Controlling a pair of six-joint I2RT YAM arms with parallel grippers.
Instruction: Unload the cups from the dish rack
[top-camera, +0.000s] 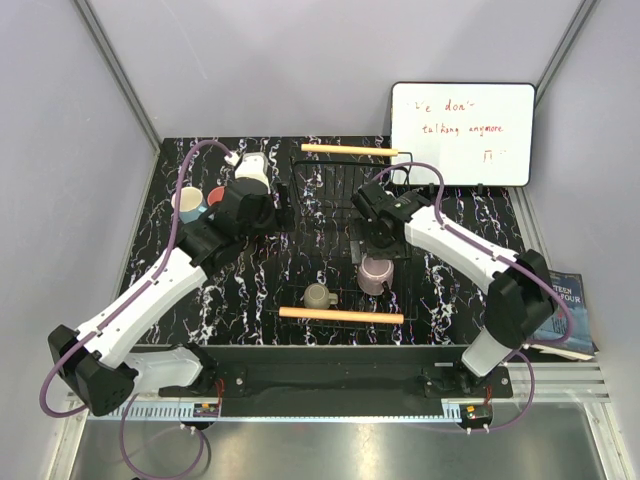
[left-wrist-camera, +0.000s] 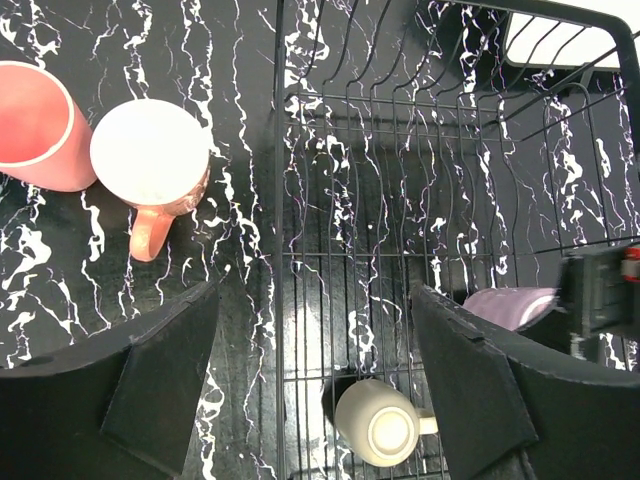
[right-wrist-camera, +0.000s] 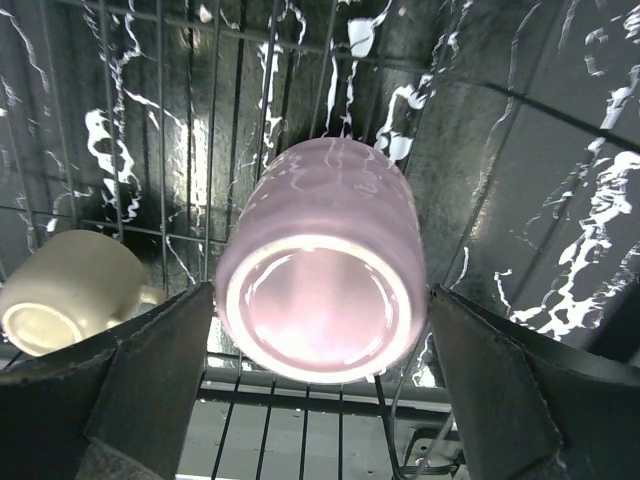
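My right gripper (right-wrist-camera: 320, 345): jaws wide, astride mauve cup (right-wrist-camera: 318, 290), not closed on it.
Mauve cup: in dish rack (right-wrist-camera: 160, 120), beside olive-grey cup (right-wrist-camera: 60, 300).
My left gripper (left-wrist-camera: 315, 350): wide, empty, over dish rack edge.

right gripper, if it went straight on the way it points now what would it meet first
most likely the mauve cup. it sits in the dish rack, centred between the open fingers of the right gripper, and nothing shows in between. depth is hard to judge from the wrist view.
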